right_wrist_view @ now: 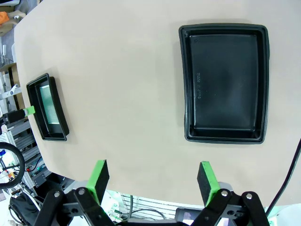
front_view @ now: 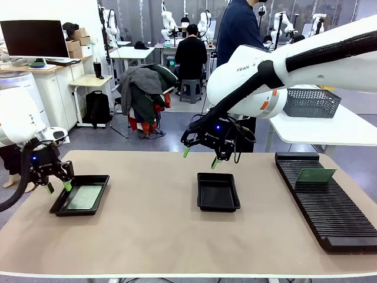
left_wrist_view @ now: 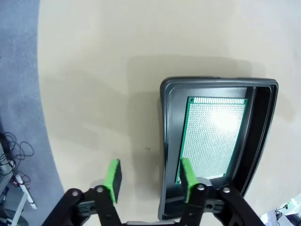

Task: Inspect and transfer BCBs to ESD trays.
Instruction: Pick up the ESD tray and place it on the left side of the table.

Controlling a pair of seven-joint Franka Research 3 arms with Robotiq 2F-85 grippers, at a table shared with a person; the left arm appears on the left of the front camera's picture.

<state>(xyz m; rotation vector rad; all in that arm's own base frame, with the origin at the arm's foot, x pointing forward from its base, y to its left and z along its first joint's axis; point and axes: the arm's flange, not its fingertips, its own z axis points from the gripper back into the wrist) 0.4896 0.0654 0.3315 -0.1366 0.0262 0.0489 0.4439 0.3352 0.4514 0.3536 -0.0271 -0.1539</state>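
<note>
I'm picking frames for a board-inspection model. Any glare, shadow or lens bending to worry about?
Left wrist view: a bright glare patch washes out part of the circuit board in its tray. Right wrist view: the wide lens bows the rim of the empty tray. Front view: even light, only soft shadows, tabletop things sharp.

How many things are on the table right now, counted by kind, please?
ESD trays: 2, the left tray and the middle tray.
Black slotted rack: 1.
BCBs: 2, one BCB lying in the left tray, another BCB standing in the slotted rack.
Total: 5.
</note>
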